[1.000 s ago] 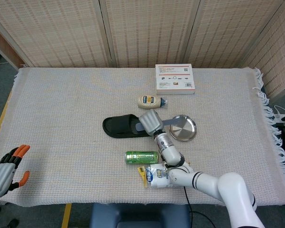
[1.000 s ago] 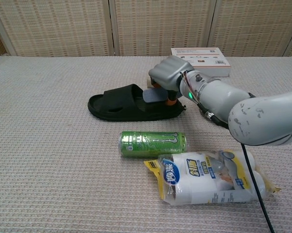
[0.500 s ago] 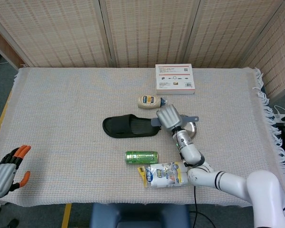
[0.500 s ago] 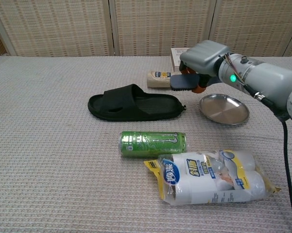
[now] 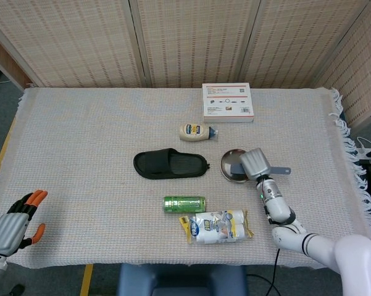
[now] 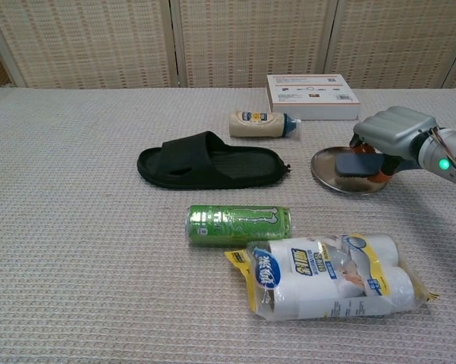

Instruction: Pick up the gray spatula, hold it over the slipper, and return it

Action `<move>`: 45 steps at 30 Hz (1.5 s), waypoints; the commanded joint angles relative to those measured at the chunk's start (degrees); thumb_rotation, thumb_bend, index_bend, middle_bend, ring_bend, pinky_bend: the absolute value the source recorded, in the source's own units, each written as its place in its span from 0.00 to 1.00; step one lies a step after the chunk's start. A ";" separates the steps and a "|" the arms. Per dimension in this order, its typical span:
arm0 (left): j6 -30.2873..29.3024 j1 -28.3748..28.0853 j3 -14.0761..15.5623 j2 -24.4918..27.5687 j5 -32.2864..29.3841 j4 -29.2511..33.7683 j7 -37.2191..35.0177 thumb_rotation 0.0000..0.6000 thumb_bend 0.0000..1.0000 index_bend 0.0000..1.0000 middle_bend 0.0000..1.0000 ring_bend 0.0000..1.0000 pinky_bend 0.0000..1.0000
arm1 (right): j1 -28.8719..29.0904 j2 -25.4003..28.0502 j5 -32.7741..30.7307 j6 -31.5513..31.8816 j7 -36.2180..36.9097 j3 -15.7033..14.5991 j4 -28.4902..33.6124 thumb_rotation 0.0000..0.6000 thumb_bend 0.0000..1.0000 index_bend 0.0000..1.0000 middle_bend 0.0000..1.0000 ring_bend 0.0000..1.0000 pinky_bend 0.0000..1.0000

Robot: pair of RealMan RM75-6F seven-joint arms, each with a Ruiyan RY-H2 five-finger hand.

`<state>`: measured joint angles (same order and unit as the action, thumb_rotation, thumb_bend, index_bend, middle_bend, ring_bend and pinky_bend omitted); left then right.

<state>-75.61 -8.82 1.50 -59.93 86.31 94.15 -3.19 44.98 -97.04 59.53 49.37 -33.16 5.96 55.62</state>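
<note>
My right hand (image 5: 255, 163) (image 6: 392, 135) grips the gray spatula (image 6: 356, 164). Its blade hangs over the round metal plate (image 6: 328, 164) (image 5: 228, 167), and its handle (image 5: 280, 171) sticks out to the right in the head view. The black slipper (image 5: 171, 164) (image 6: 207, 161) lies flat at mid-table, well left of that hand. My left hand (image 5: 15, 219) hovers off the table's front left corner with its fingers apart and nothing in them.
A green can (image 5: 184, 204) (image 6: 238, 225) lies on its side in front of the slipper, beside a plastic pack of paper rolls (image 5: 215, 226) (image 6: 330, 277). A squeeze bottle (image 5: 197, 131) (image 6: 263, 124) and a white box (image 5: 228, 102) (image 6: 312, 86) lie further back.
My right hand carried the spatula from above the slipper rightward, and it now sits over the metal plate. The left hand barely shifted.
</note>
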 commanded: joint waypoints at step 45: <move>-1.33 0.44 -0.37 -0.37 -0.64 -0.23 1.39 1.00 0.54 0.00 0.00 0.00 0.14 | -27.98 21.92 20.63 36.09 16.24 -9.84 32.72 1.00 0.29 0.00 0.03 0.00 0.07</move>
<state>-76.59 -8.47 1.23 -60.19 85.47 93.98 -1.82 27.49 -80.52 72.45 72.66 -21.62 2.29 82.40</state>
